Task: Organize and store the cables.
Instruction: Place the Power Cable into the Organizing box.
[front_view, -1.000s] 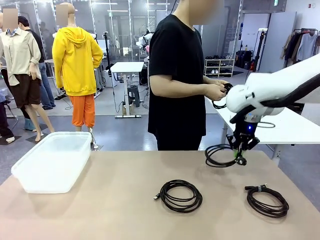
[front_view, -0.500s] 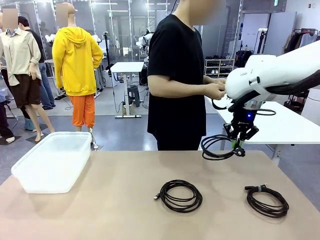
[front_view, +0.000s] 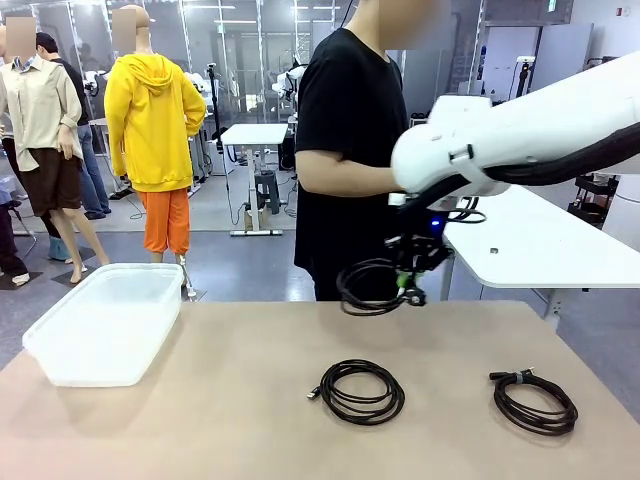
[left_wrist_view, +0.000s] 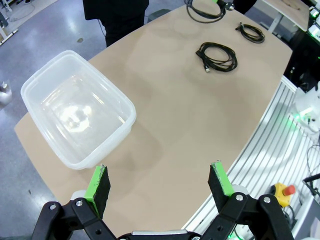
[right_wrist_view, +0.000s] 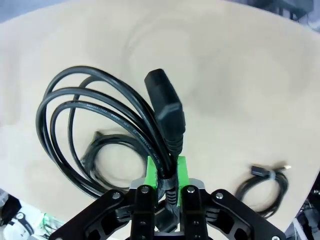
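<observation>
My right gripper (front_view: 408, 288) (right_wrist_view: 166, 172) is shut on a coiled black cable (front_view: 368, 288) (right_wrist_view: 95, 135) with a chunky plug (right_wrist_view: 166, 114), and holds it in the air over the far middle of the table. Two more coiled cables lie on the table: one at the centre (front_view: 361, 391) (left_wrist_view: 218, 55) (right_wrist_view: 107, 150), one at the right (front_view: 534, 402) (left_wrist_view: 251, 32) (right_wrist_view: 264, 186). My left gripper (left_wrist_view: 160, 182) hangs open high above the table's near left, close to the clear plastic bin (left_wrist_view: 75, 107) (front_view: 108, 320). The person (front_view: 360, 150) stands at the far side with hands hidden behind my right arm.
The tan table (front_view: 250, 420) has bare room between the bin and the central cable. A white table (front_view: 540, 245) stands behind at the right. A metal rail and a red stop button (left_wrist_view: 284, 190) lie beyond the table's edge in the left wrist view.
My right arm has carried the held cable leftward and slightly up, from the far right of the table toward its far middle. The cables lying on the table have not moved.
</observation>
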